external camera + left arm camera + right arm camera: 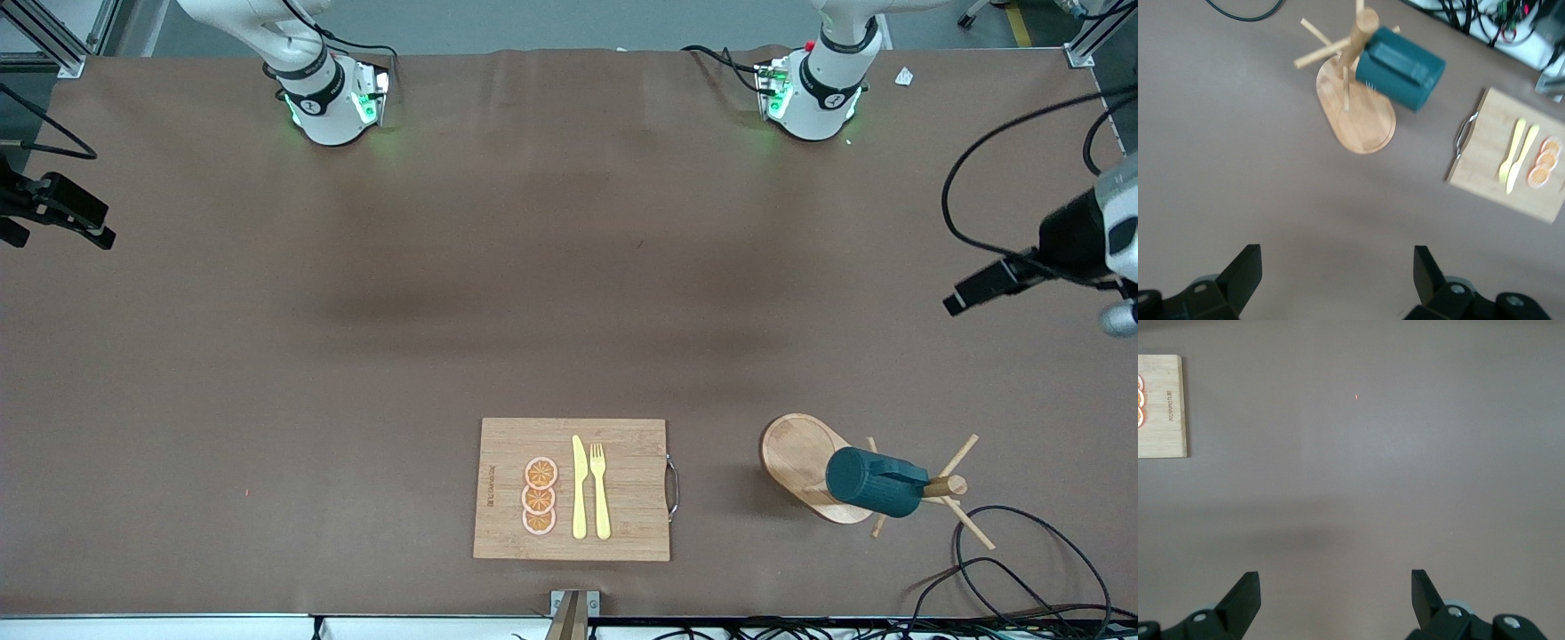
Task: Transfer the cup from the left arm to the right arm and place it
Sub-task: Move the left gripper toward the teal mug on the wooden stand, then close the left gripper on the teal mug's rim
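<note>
The dark teal cup [876,482] is hanging on its side on the wooden peg rack [811,466], slipped over one of the pegs, with its ribbed body lying over the rack's oval base. The rack is standing toward the left arm's end of the table, beside the bamboo cutting board [573,489]. In the left wrist view the cup [1399,68] is showing its handle strip along the upper side, and the rack [1355,100] is standing upright with its pegs fanning out from the central post.

On the cutting board three orange slices [540,496] are lying in a row, with a yellow knife [579,488] and a yellow fork [600,492] just beside them, closer to the board's metal handle [673,486], which is facing the rack.

The left gripper [1337,277] is hovering above bare brown tablecloth [267,356] near the rack, fingers spread wide and holding nothing. The right gripper [1335,597] is hovering above bare cloth beside the cutting board, toward the right arm's end, its fingers likewise spread wide and empty.
</note>
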`<action>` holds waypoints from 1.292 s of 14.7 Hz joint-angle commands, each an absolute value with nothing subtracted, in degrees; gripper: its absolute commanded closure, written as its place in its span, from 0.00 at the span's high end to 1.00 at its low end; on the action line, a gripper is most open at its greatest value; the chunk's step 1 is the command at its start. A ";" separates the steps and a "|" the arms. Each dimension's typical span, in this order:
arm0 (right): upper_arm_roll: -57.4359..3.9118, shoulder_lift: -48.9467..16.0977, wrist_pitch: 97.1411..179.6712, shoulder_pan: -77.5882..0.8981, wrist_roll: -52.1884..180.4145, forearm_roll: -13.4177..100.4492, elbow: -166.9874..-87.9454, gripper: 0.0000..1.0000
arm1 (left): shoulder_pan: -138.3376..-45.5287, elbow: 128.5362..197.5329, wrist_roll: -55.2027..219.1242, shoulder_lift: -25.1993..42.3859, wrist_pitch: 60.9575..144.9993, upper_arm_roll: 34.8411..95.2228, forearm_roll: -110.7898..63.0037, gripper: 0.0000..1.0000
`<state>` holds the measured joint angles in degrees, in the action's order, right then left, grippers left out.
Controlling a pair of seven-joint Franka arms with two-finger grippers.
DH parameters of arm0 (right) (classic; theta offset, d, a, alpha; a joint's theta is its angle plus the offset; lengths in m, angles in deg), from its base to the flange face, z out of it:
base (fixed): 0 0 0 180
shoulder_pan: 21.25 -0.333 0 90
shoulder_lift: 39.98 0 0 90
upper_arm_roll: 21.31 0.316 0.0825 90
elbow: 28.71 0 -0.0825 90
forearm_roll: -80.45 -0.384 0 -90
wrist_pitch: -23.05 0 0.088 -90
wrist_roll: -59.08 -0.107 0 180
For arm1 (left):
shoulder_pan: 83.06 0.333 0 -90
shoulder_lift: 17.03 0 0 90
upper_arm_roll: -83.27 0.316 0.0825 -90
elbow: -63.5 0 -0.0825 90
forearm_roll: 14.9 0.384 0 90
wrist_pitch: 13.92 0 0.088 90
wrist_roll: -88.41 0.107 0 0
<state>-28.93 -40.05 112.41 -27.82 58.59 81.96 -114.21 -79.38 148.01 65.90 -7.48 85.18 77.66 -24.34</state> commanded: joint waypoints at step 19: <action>-28.87 -42.17 112.34 -27.13 58.29 81.07 -115.37 1.00 | -81.48 141.63 23.81 13.82 116.51 76.15 -33.17 1.00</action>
